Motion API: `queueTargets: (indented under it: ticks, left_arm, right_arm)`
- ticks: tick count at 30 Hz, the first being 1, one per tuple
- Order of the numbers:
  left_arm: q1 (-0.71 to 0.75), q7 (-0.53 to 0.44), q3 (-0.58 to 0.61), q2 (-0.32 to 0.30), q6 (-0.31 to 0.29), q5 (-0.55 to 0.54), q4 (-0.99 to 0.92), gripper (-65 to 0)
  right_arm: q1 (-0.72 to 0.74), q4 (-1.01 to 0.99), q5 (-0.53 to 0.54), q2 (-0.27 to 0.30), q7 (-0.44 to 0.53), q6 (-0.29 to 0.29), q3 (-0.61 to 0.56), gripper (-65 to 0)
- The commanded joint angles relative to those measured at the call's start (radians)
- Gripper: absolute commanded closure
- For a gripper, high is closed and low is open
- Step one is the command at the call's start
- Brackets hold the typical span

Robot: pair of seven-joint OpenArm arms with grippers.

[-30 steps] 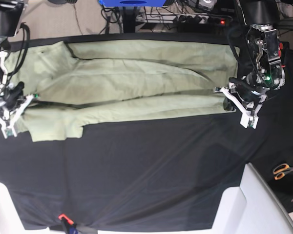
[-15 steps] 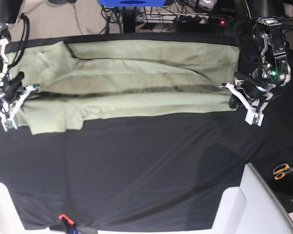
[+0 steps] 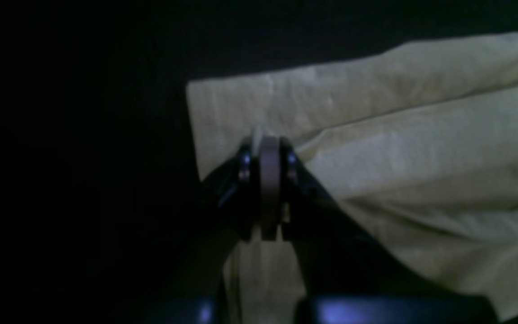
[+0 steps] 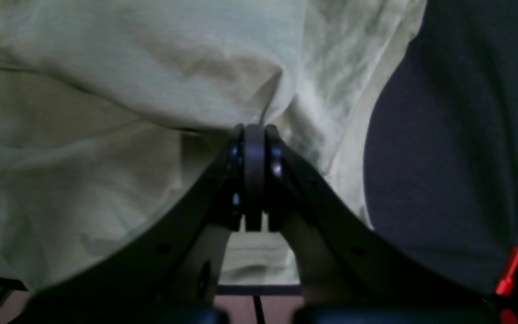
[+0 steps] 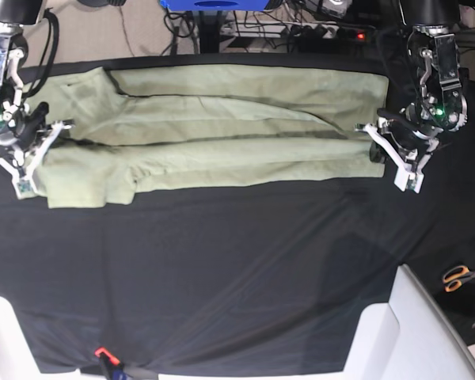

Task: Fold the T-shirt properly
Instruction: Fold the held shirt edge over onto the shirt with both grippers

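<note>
The pale green T-shirt [image 5: 214,134] lies stretched across the back of the black table cloth [image 5: 237,269], doubled lengthwise into a long band with one sleeve [image 5: 87,186] hanging toward the front at the left. My left gripper [image 5: 374,150] is shut on the T-shirt's hem end [image 3: 250,108] at the right; the jaws pinch the cloth [image 3: 269,141]. My right gripper [image 5: 46,152] is shut on a bunched fold of the T-shirt [image 4: 160,54] at the shoulder end [image 4: 254,130]. The collar is hidden.
Orange-handled scissors [image 5: 459,277] lie at the right edge. White bins stand at the front right [image 5: 396,332] and front left [image 5: 0,332]. A small red clip [image 5: 103,353] sits at the front edge. Cables and a blue frame [image 5: 214,5] are behind the table.
Both grippers have moved toward the back edge with the cloth in them. The shirt's near fold has followed and the band is now narrower and straighter.
</note>
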Motion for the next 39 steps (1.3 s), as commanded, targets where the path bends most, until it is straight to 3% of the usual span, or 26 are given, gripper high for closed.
queueTargets:
  ticks: [1,8,21,27,33,39]
  left_arm:
    - [-0.008,-0.017,-0.003,-0.015,0.0,-0.006,0.012,0.0]
    - [-0.019,-0.019,0.076,-0.03,0.0,-0.004,-0.045,0.0]
    - [-0.036,-0.02,0.079,-0.032,0.0,-0.001,-0.059,0.0]
    - [-0.036,-0.02,0.087,-0.014,0.0,0.111,-0.059,0.0]
    - [-0.039,-0.022,0.087,-0.015,0.0,0.124,-0.095,0.0]
    - [-0.049,-0.091,0.089,-0.015,0.0,0.124,-0.168,0.0]
  right_arm:
    - [0.011,0.004,0.001,0.009,0.012,-0.002,0.005,0.0]
    - [0.007,-0.031,-0.001,0.008,0.013,-0.004,0.037,0.0]
    - [-0.016,-0.03,-0.001,-0.008,0.007,-0.004,0.054,0.0]
    - [-0.028,-0.03,-0.001,-0.009,0.006,-0.004,0.052,0.0]
    - [-0.039,-0.03,-0.001,-0.011,0.004,-0.004,0.054,0.0]
    - [-0.051,-0.027,0.001,-0.032,0.004,-0.004,0.054,0.0]
